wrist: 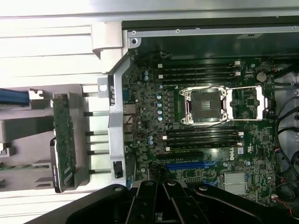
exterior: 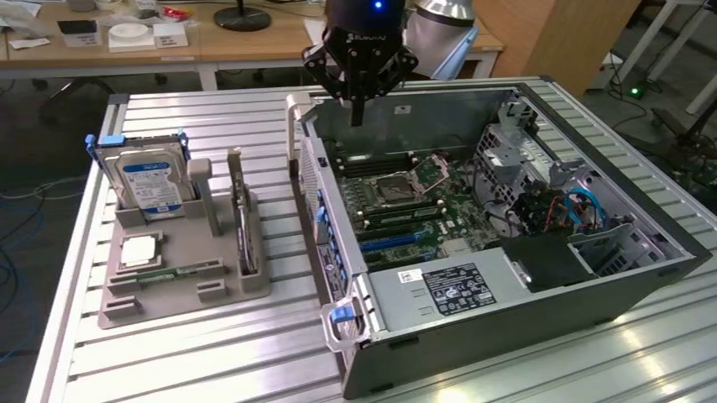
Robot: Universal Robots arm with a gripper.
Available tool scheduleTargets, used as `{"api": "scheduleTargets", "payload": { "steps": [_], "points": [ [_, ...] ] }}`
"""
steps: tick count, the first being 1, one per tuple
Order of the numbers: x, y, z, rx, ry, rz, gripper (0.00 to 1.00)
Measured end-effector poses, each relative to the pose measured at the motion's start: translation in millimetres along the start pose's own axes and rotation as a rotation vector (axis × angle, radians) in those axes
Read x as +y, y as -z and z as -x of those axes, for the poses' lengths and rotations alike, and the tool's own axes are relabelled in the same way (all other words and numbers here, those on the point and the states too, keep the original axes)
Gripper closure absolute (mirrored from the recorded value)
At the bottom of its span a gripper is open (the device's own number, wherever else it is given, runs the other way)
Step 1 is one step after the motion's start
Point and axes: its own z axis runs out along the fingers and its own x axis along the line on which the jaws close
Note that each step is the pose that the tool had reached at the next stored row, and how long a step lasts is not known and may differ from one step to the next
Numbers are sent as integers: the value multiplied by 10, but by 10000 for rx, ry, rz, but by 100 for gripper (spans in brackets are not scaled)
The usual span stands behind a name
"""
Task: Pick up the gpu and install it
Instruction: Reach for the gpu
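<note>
Your gripper [exterior: 356, 116] hangs at the top centre of the exterior view, above the far wall of the open computer case [exterior: 505, 326], its fingers drawn together on nothing. The gpu [exterior: 244, 227] stands on edge in the grey holder [exterior: 168, 306] at the frame's left-centre, well apart from it. Judge the card light and stiff but fragile: take it by the bare upper edge of the board, squeezing gently and keeping off the components.

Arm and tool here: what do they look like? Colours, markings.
The tool is black, with angular linkages tapering to a narrow tip and pale lettering on its body. A small blue light glows above it. The arm behind is silver-grey and rounded.
</note>
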Motion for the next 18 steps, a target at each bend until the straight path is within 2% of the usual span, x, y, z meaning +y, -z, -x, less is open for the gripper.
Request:
{"api": "scheduleTargets", "payload": {
  "steps": [13, 15, 18],
  "points": [
    [-14, -6, -146, 3, 0, 0, 89],
    [-22, -9, -224, 5, 0, -1, 89],
    [-25, -12, -262, 7, -1, -1, 89]
  ]
}}
